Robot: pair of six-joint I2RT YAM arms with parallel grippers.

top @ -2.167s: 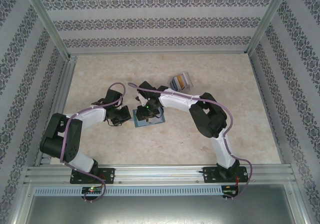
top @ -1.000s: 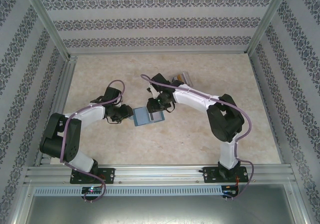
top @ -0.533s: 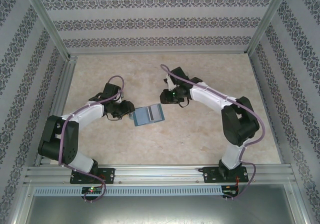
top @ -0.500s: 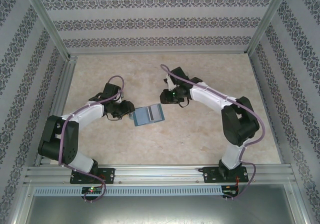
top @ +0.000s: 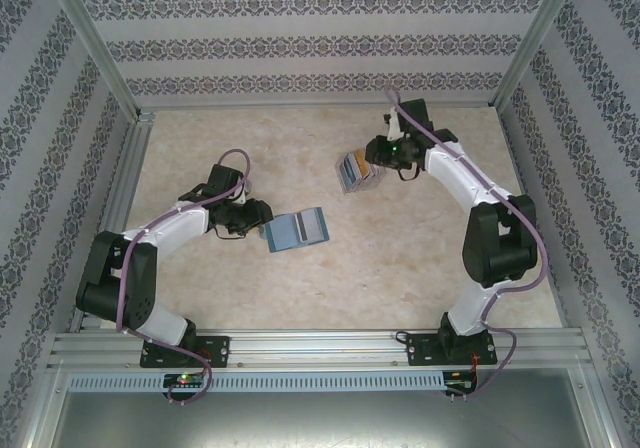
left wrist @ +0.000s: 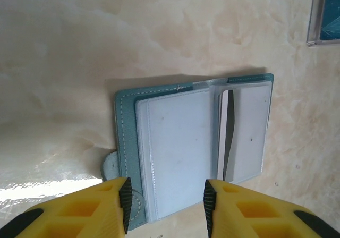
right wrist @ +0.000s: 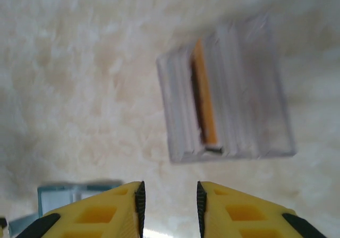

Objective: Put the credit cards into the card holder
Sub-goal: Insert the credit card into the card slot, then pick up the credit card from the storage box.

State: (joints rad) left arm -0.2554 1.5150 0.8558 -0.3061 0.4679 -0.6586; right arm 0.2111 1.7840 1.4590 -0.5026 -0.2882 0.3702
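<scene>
Teal card holder point(top: 297, 229) lies open mid-table. The bent left arm's gripper point(left wrist: 166, 206) sits part-open over its left edge, clamping nothing. Right arm stretches far; its gripper point(right wrist: 170, 206), jaws narrowly apart and empty, hovers just right of the fanned credit cards point(top: 355, 171).

My top camera looks down from behind my bases point(top: 178, 350); close wrist cameras share its card holder point(left wrist: 175, 153) (left) and credit cards point(right wrist: 228, 94) (right).

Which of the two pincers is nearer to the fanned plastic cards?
The right pincer: it hangs just beside the fanned stack of thin grey, blue and orange plastic cards, while the left pincer is at the open teal folding card holder.
</scene>
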